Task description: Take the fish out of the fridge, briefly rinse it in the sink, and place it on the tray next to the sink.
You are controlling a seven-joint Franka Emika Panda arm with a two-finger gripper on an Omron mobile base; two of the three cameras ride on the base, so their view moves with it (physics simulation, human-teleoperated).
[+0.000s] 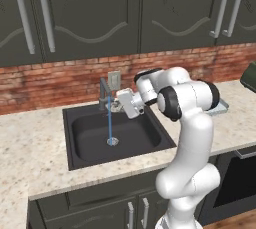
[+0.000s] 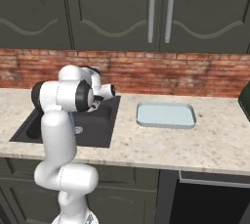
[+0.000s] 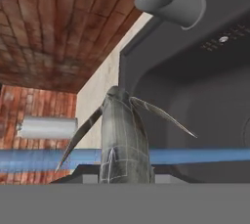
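Grey-silver scales mark the fish, pinched in the gripper and crossing the blue water stream so the flow washes its body. It hangs just beside the faucet, above the black sink. Beyond, the tray waits bare on the counter.

Our white arm folded at the elbow, forearm reaching left, our gripper held sideways, fingers clamped tight on our catch
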